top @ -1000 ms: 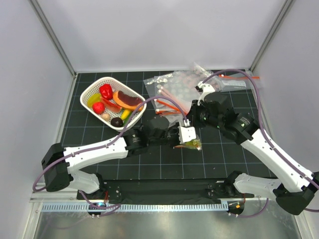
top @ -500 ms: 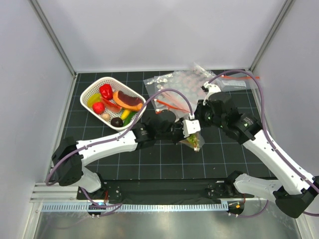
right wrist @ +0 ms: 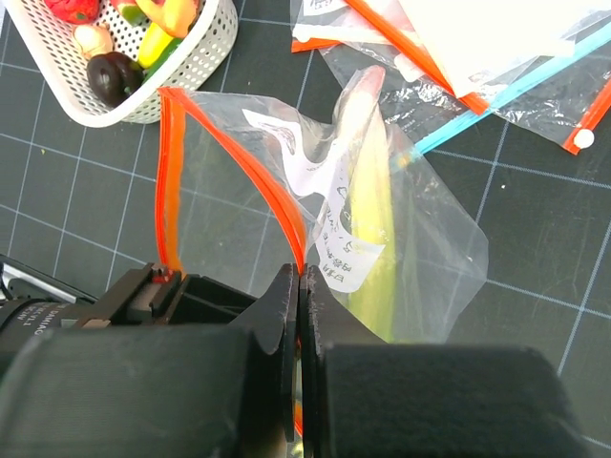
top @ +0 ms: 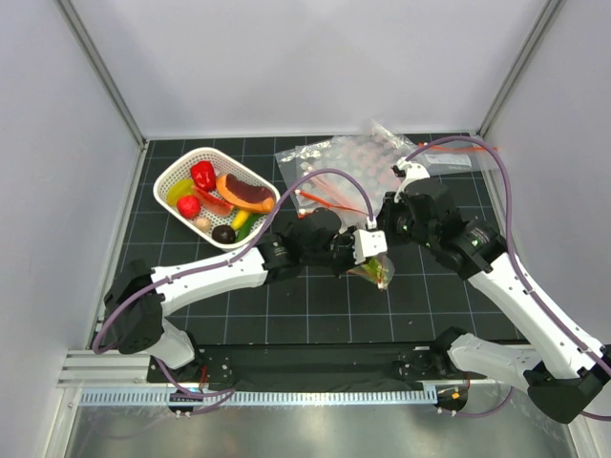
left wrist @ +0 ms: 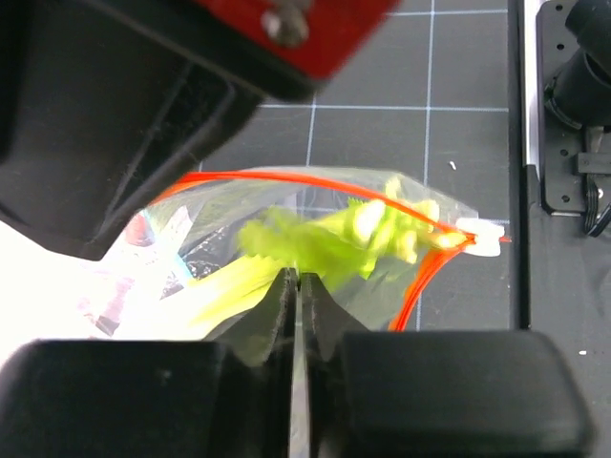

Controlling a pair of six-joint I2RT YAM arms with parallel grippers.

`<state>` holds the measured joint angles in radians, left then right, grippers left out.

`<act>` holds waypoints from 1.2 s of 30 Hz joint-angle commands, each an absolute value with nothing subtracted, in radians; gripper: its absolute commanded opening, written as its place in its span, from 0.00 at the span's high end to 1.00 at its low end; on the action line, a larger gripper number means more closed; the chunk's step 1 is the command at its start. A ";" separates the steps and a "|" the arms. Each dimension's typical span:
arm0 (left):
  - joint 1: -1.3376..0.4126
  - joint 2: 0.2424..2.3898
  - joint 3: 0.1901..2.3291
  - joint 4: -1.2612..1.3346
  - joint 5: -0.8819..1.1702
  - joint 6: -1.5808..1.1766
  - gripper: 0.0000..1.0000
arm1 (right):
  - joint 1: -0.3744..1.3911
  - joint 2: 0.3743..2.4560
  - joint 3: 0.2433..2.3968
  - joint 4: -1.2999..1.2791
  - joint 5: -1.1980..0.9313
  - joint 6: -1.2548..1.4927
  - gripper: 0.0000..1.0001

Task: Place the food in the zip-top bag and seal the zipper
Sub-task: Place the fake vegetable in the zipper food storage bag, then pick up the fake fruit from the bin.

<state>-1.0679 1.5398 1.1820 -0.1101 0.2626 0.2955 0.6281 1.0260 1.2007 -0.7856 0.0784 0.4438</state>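
The zip-top bag (top: 373,271) hangs between both grippers near the table's middle. A long green-and-white leafy stalk (left wrist: 334,239) lies inside it. That stalk (right wrist: 374,219) also shows through the film in the right wrist view. My left gripper (left wrist: 294,279) is shut on the bag's clear film below the stalk. My right gripper (right wrist: 301,272) is shut on the orange-red zipper (right wrist: 272,186), whose two sides stand apart at the mouth. A white slider (left wrist: 484,239) sits at the zipper's end. From above, the left gripper (top: 367,256) and right gripper (top: 380,234) almost meet.
A white slotted basket (top: 212,152) at the back left holds several toy foods, a small red fruit (top: 188,205) among them. Other clear bags (top: 334,167) lie in a heap behind the grippers. The basket's wall (right wrist: 191,67) is to the left of the held bag.
The left arm has lowered its gripper a little. The bag has sunk slightly and tilted. The right arm has shifted a little to the right.
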 commanded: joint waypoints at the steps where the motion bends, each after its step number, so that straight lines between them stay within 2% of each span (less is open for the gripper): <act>1: -1.068 1.551 1.195 -0.146 0.296 0.310 0.84 | 0.624 0.992 1.209 -0.687 0.034 0.469 0.99; 2: -1.068 1.543 1.189 -0.135 0.329 0.310 0.77 | 0.624 0.994 1.209 -0.689 0.034 0.468 0.99; 5: -1.069 1.496 1.149 -0.084 0.388 0.307 0.70 | 0.621 0.996 1.206 -0.686 0.028 0.468 0.99; 10: -1.068 1.445 1.131 -0.077 0.410 0.310 0.70 | 0.618 0.999 1.206 -0.681 0.020 0.466 0.99; 15: -1.069 1.372 1.106 -0.078 0.399 0.308 0.65 | 0.611 1.003 1.204 -0.678 0.021 0.465 0.99; 25: -1.069 1.112 0.957 0.046 0.197 0.276 0.54 | 0.607 0.999 1.134 -0.617 0.015 0.462 0.99; 27: -1.069 1.066 0.925 0.072 0.077 0.261 0.50 | 0.607 0.983 1.112 -0.580 0.015 0.460 0.99; 29: -1.069 1.002 0.864 0.144 -0.059 0.230 0.42 | 0.607 0.953 1.074 -0.552 0.024 0.454 0.99; 30: -1.068 0.988 0.842 0.179 -0.239 0.215 0.30 | 0.606 0.940 1.057 -0.517 0.029 0.454 0.99; 32: -1.060 0.962 0.786 0.280 -0.421 0.172 0.18 | 0.607 0.911 1.008 -0.488 0.041 0.453 0.99; 33: -1.034 0.960 0.776 0.300 -0.587 0.108 0.09 | 0.607 0.904 0.997 -0.468 0.055 0.453 0.99; 34: -1.010 0.974 0.784 0.307 -0.651 0.059 0.05 | 0.607 0.893 0.977 -0.462 0.063 0.454 0.99; 36: -0.910 1.005 0.827 0.224 -0.707 -0.124 0.03 | 0.607 0.865 0.957 -0.447 0.090 0.453 0.99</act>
